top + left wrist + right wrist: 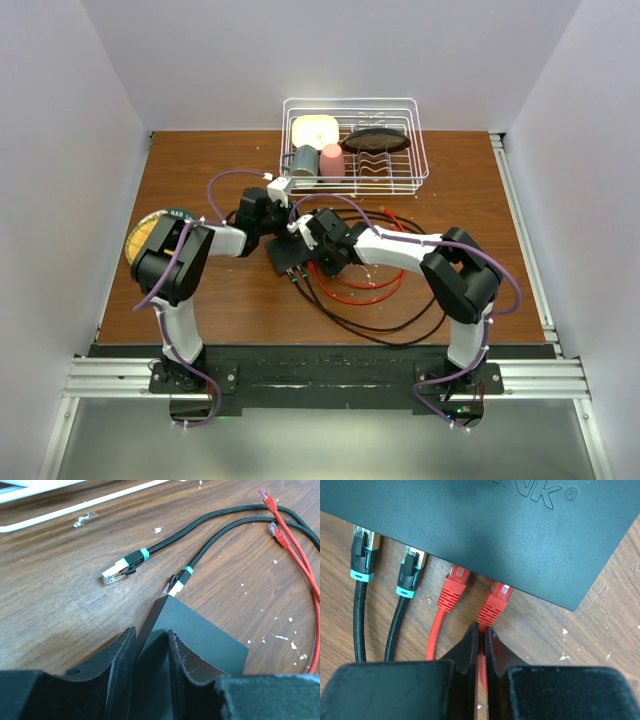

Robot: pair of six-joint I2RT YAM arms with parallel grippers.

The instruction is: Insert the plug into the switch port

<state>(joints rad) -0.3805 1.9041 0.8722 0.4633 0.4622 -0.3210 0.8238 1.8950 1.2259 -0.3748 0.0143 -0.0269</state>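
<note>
The switch (470,520) is a flat black box lying on the wooden table, and it also shows in the overhead view (288,258). My left gripper (150,645) is shut on one end of the switch (205,640), with a jaw on each side of its thin body. My right gripper (481,630) is shut on the red cable just behind the red plug (495,605). That plug's clear tip sits at the port edge of the switch; how deep it sits I cannot tell. Beside it a second red plug (454,587) and two black plugs (362,555) are in ports.
Loose cable ends lie past the switch: two black plugs (114,572) and two red ones (277,532). Coiled red and black cables (370,285) lie under the right arm. A white wire dish rack (355,145) with cups stands at the back. A round yellow object (145,238) lies at the left edge.
</note>
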